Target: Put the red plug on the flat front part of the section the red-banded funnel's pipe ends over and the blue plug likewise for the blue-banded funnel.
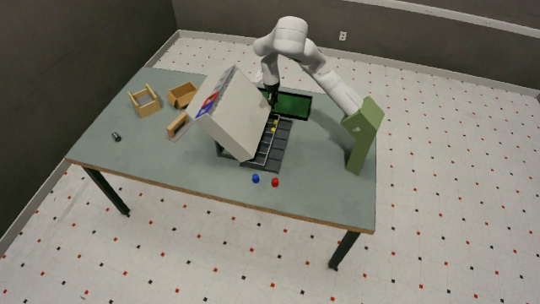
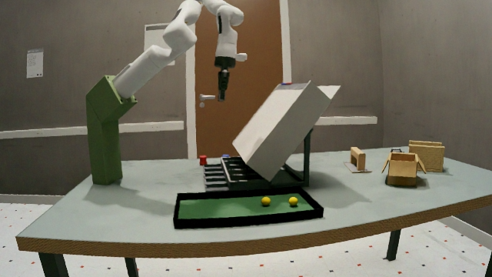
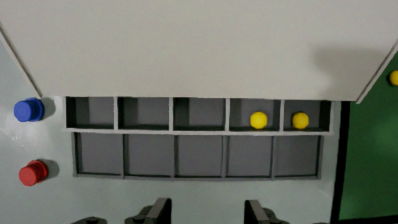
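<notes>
My gripper (image 1: 272, 105) (image 2: 221, 100) (image 3: 208, 211) is partly open and empty, high above the front side of the sections. The blue plug (image 1: 256, 178) (image 3: 28, 109) and red plug (image 1: 275, 182) (image 2: 203, 160) (image 3: 33, 173) stand on the table, left of the sections in the wrist view. One yellow marble (image 1: 272, 129) (image 3: 258, 120) and another marble (image 1: 275, 122) (image 3: 300, 120) lie in the two rightmost sections there. The flat front parts (image 3: 200, 156) hold nothing. The cover (image 1: 236, 114) (image 2: 284, 119) (image 3: 200, 50) hides the pipes. Red and blue bands show at its top; the funnels are unclear.
The green tray (image 1: 291, 103) (image 2: 215, 209) (image 3: 370, 150) holds two marbles, both in its right (image 2: 293, 201) half in the exterior view. An open box (image 1: 182, 96) (image 2: 401, 175), a wooden holder (image 1: 148, 109) and a wooden block (image 1: 177, 125) (image 2: 357, 158) stand beyond the cover.
</notes>
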`<state>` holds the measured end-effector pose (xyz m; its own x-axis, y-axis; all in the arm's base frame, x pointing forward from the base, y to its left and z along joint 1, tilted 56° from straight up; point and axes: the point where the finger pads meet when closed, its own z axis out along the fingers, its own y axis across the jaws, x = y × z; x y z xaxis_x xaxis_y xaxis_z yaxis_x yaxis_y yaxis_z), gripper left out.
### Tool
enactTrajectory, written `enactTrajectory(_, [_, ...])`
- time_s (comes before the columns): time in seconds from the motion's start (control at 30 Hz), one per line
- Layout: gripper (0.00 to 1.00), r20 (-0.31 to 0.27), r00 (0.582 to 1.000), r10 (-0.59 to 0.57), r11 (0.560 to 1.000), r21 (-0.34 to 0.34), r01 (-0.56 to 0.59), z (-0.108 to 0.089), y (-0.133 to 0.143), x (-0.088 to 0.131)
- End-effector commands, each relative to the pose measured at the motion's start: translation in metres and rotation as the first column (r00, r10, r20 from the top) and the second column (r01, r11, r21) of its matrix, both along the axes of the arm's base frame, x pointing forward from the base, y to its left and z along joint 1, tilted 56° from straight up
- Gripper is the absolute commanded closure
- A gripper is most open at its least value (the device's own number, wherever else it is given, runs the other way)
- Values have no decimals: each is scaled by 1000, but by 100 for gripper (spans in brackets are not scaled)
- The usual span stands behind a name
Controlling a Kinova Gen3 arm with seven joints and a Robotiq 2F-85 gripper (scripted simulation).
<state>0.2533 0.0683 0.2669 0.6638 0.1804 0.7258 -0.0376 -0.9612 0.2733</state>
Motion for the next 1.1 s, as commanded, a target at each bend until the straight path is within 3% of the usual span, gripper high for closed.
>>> enactTrajectory(0.0, [50,0,1000,1,1000,0,-1,0,0,0])
enactTrajectory(0.93, [50,0,1000,1,1000,0,-1,0,0,0])
enactTrajectory(0.97, [50,81,995,56,998,25,-58,-9,-62,29])
enactTrajectory(1.07, [50,81,995,56,998,25,-58,-10,-69,31])
